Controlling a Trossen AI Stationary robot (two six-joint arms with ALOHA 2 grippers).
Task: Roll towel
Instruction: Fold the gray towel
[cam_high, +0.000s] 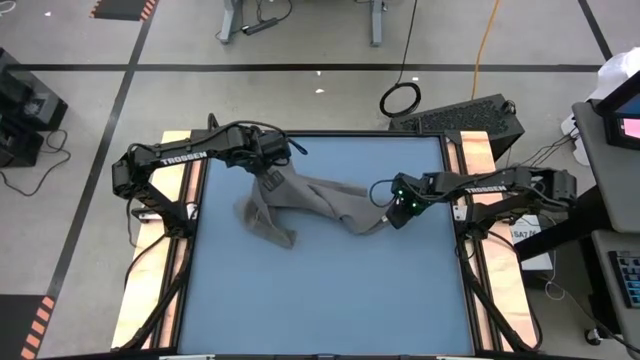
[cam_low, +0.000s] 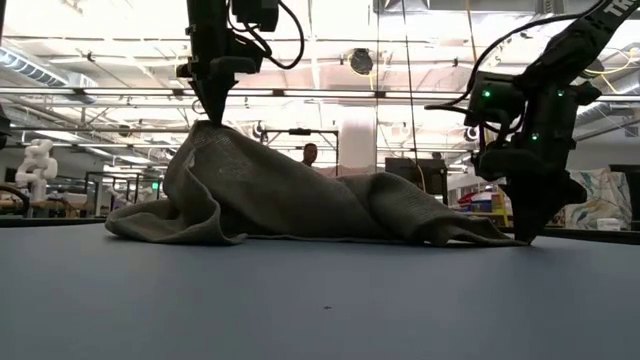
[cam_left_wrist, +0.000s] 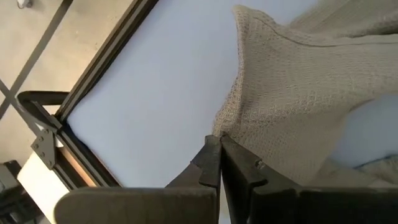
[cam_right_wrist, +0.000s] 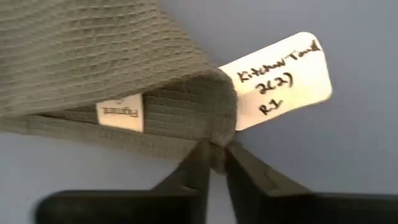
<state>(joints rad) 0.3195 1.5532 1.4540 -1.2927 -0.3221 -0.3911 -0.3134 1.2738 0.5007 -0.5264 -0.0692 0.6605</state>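
Floppy grey waffle-weave towel (cam_high: 310, 205) lies crumpled mid blue desk (cam_high: 330, 290), light and limp, so corners are the handles. Left claw (cam_low: 208, 118) pinches one lifted corner, right claw (cam_right_wrist: 214, 152) clamps the tagged corner.

— Where did we have room on the table (cam_high: 330, 290)?

— The whole near half lay bare, and so did the strip along the far edge behind the towel (cam_high: 310, 205).

— And what blocked us?

— The towel itself, stretched across the middle from the left gripper (cam_high: 272, 172) to the right gripper (cam_high: 392, 218). The left one pinched a corner up high, so the cloth rose like a tent; the right one pinched its corner down at the tabletop.

— Could we pass under the raised part?

— Probably not; in the low view the folds seemed to reach the surface all along.
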